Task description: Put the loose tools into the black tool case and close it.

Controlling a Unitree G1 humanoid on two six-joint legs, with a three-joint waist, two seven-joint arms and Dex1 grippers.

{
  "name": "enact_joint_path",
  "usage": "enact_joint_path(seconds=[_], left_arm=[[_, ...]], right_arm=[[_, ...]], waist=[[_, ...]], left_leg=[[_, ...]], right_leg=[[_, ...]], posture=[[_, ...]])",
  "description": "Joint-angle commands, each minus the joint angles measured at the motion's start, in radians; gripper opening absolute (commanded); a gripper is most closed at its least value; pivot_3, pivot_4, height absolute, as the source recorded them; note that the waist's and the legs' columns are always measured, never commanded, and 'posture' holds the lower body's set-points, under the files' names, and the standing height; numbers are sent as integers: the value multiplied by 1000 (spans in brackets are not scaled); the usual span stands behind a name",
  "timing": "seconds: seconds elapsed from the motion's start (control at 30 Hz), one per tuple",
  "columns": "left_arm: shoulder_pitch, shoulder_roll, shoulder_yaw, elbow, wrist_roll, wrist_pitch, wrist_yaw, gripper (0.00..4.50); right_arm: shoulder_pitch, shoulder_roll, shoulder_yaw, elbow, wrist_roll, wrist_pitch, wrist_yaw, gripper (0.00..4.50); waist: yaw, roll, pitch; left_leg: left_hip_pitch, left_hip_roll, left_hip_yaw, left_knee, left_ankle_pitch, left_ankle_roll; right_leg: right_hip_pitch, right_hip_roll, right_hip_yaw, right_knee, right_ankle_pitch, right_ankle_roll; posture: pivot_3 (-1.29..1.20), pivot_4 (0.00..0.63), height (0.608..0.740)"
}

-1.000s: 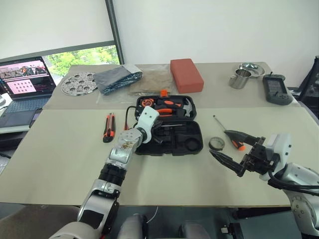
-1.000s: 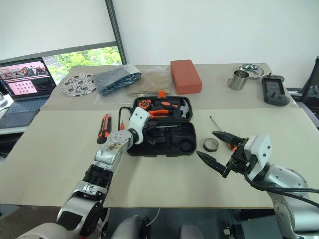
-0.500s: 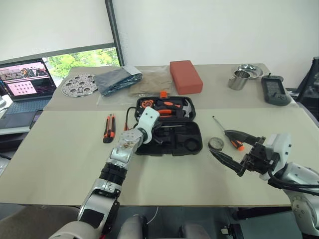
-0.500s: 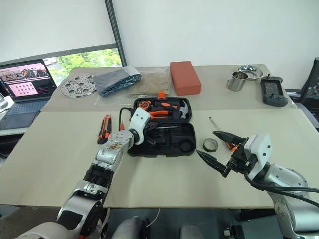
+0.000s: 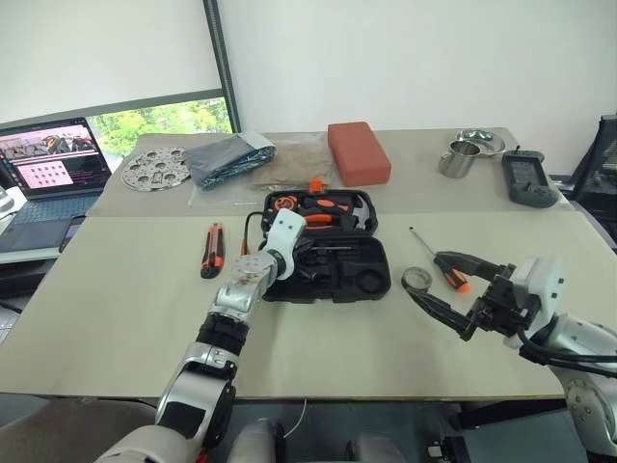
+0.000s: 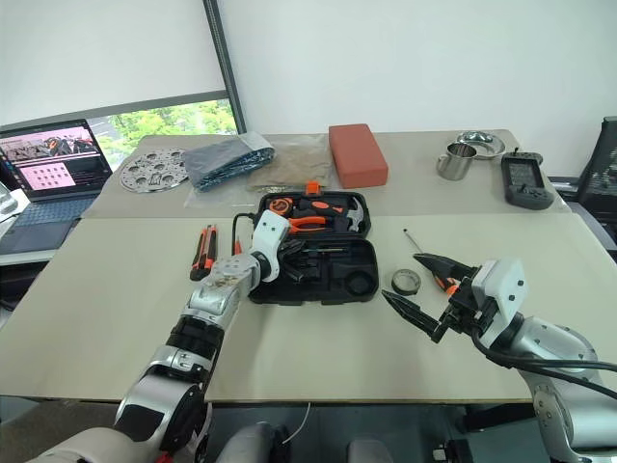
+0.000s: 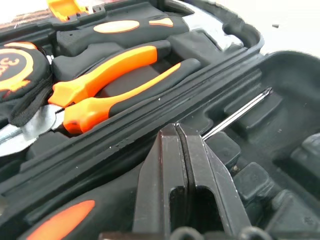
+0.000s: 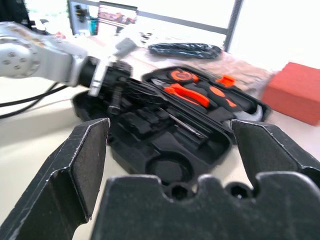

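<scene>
The black tool case is lying open in the middle of the table, pliers, hammer and tape measure already sitting in the far half. The left gripper is reaching into the near half with its fingers pressed together, tips right over a screwdriver lying in its moulded slot — whether they are touching the shaft I cannot tell. By the look of it, this is the seating step: nudging that screwdriver down into place.

The right gripper is hovering just above the table to the right of the case, fingers spread wide and holding nothing. Just beyond it the grey tape roll and a second screwdriver are waiting on the table; the orange-black utility knife is lying left of the case, well apart from both grippers.

Next, I would judge, the right gripper is best placed to drop over the tape roll or screwdriver handle — a low, level approach, since both are lying flat
</scene>
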Motion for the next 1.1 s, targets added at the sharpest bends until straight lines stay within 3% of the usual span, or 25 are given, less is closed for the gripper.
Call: enact_joint_path(seconds=[0.03,0.13,0.3,0.47,0.6,0.83,1.0,1.1], left_arm=[[30,30,19,-64,-59,-16,-85,60],[40,87,31,-160,-110,-19,-182,729],[29,247,83,-332,-282,55,-432,2610],[12,414,72,-435,-356,120,-607,4418],[-15,502,57,-477,-364,163,-660,4490],[-18,556,69,-557,-426,238,-691,4490],[-4,595,89,-587,-497,293,-740,4500],[16,651,80,-613,-536,327,-809,4500]], right_arm=[[-26,-24,-18,47,-65,43,-73,4500],[-49,-45,0,105,-134,123,-155,4500],[-159,-68,79,233,-232,236,-224,4500],[-317,-85,123,379,-245,359,-213,4500],[-424,-83,157,476,-245,430,-189,4500],[-534,-84,212,660,-296,466,-175,4500],[-551,-87,226,696,-314,454,-148,3148],[-559,-88,224,704,-326,446,-135,2046]], waist=[[-1,0,0],[-2,0,1],[-6,0,3],[-13,2,5],[-11,3,7],[-10,4,8],[-15,4,9],[-17,4,9]], left_leg=[[-2,0,0,0,0,0],[-4,0,0,-1,0,0],[-9,0,1,-4,5,-8],[-8,0,1,-5,5,-8],[-8,0,1,-5,4,-6],[-9,0,1,-5,1,-2],[-9,0,2,-5,2,-3],[-9,1,1,-5,2,-3]], right_leg=[[-1,0,0,-1,0,0],[-2,0,-1,-5,0,0],[-7,1,-1,-8,0,0],[-7,2,-1,-8,0,0],[-7,2,-1,-8,0,0],[-7,2,-1,-9,0,0],[-7,2,0,-8,0,0],[-7,3,0,-8,0,0]], posture=[[0,150,740],[0,150,740],[0,150,740],[0,150,740],[0,150,740],[0,150,740],[0,150,740],[0,150,740]])
